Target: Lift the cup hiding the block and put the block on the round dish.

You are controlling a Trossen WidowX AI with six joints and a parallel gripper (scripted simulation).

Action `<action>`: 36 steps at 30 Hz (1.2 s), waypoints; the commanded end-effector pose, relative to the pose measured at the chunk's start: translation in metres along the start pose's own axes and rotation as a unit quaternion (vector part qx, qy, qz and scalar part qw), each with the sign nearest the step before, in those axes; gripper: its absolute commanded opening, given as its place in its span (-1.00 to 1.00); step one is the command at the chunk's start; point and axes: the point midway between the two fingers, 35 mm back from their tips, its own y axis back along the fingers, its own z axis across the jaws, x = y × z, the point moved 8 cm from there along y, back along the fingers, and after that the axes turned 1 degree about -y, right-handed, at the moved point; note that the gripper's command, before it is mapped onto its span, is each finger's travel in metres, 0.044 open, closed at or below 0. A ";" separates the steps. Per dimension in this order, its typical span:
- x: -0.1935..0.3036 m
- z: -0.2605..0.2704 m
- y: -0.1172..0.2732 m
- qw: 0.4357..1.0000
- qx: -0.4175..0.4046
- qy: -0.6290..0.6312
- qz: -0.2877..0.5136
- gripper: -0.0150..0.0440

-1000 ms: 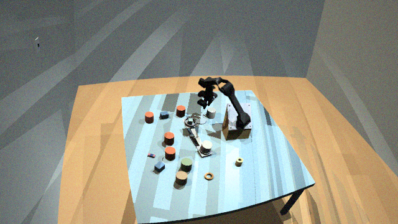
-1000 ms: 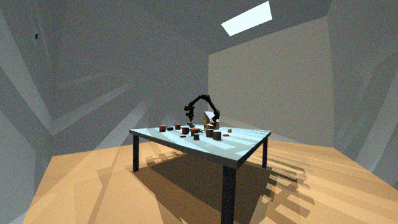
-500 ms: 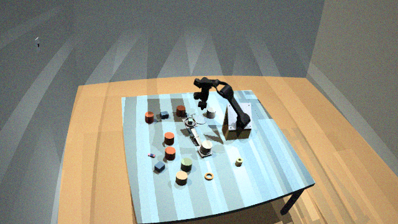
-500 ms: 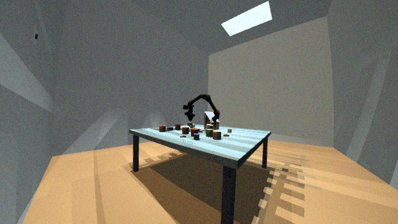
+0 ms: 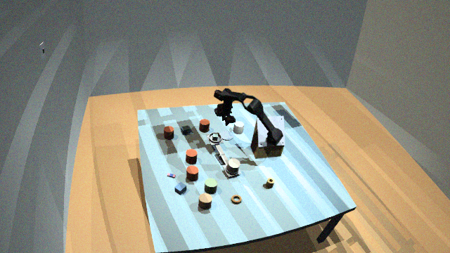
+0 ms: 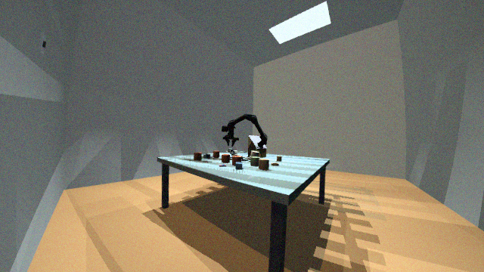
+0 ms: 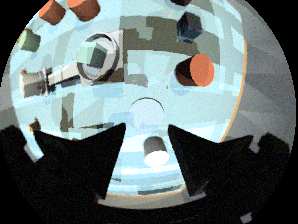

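Note:
One white cup (image 5: 238,128) (image 7: 156,151) stands on the table by the round dish (image 5: 228,136) (image 7: 146,112), not over it. The other cup (image 5: 233,166) (image 7: 32,83) stands on the near end of the balance (image 5: 221,153) (image 7: 65,74). A pale green block (image 5: 215,137) (image 7: 91,54) lies uncovered inside the ring at the balance's far end. My gripper (image 5: 230,121) (image 6: 231,145) (image 7: 147,127) is open and empty, raised above the table near the dish and the set-down cup. Nothing shows on the dish.
Red cylinders (image 5: 204,125) (image 5: 169,133) (image 5: 191,156) (image 7: 202,70) and a dark blue block (image 5: 185,130) (image 7: 190,26) stand beyond the balance. A green cylinder (image 5: 210,185), a tan cylinder (image 5: 205,201), a blue block (image 5: 181,188) and a small brass cylinder (image 5: 270,183) stand nearer the front.

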 end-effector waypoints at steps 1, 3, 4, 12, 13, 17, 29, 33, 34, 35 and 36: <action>-0.013 0.007 0.005 0.998 0.001 0.068 -0.003 0.39; -0.018 0.011 0.006 0.995 0.000 0.103 -0.004 0.39; -0.020 0.013 0.007 0.993 0.000 0.120 -0.004 0.39; -0.041 0.029 0.010 0.967 -0.005 0.256 -0.007 0.39; -0.044 0.031 0.011 0.962 -0.006 0.273 -0.008 0.39; -0.054 0.040 0.013 0.941 -0.008 0.339 -0.010 0.39; -0.082 0.069 0.016 0.850 -0.015 0.526 -0.018 0.39; -0.091 0.079 0.017 0.813 -0.017 0.582 -0.021 0.39; -0.092 0.081 0.017 0.808 -0.018 0.589 -0.021 0.39; -0.092 0.081 0.017 0.806 -0.018 0.591 -0.022 0.39; -0.092 0.081 0.017 0.806 -0.018 0.591 -0.022 0.39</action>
